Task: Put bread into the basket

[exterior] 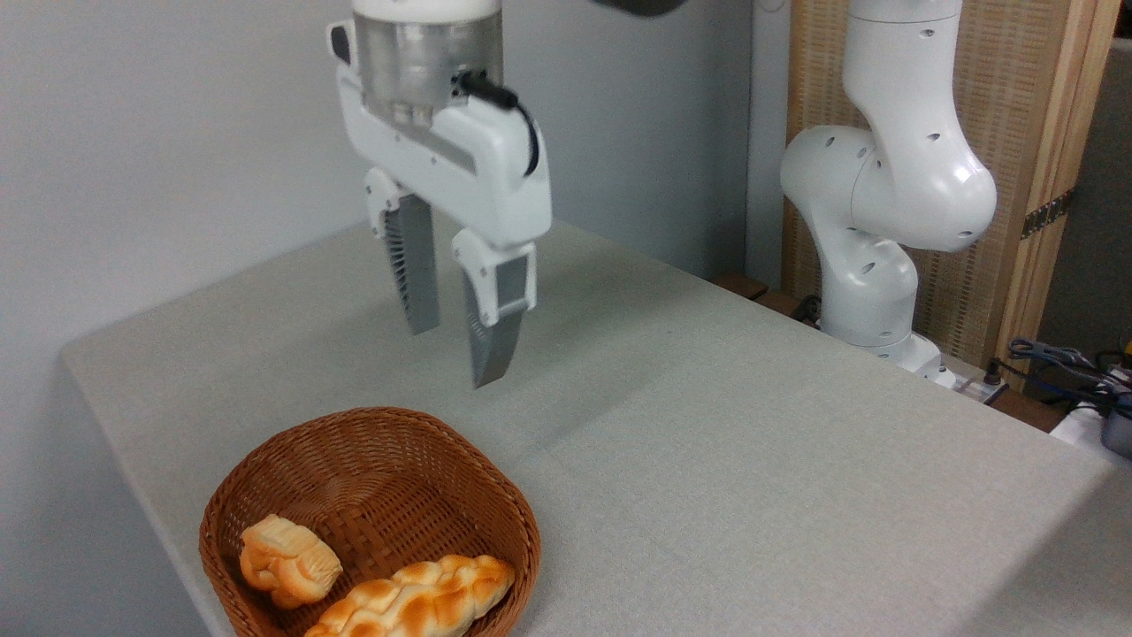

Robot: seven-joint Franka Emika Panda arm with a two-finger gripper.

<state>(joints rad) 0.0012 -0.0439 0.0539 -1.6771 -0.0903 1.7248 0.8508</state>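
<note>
While the bread (416, 603) lies inside the basket (371, 425) at the lower left of the counter (752, 425), the jaws (455, 354) hang well above and behind it, apart from both. Jaws: fully open, nothing between them, touching nothing, tips pointing down over bare counter just beyond the basket's far rim. Bread: long braided loaf, pale yellow with golden-orange bumps, resting along the basket's near-right side with one end up against the rim; its lower end is cut off by the picture edge. Beside it, to the left in the same basket: a small knotted roll (289, 562), orange and cream. Basket: reddish-brown wicker, shallow, rounded corners. Arm base (871, 292): white, at the counter's far right edge.
</note>
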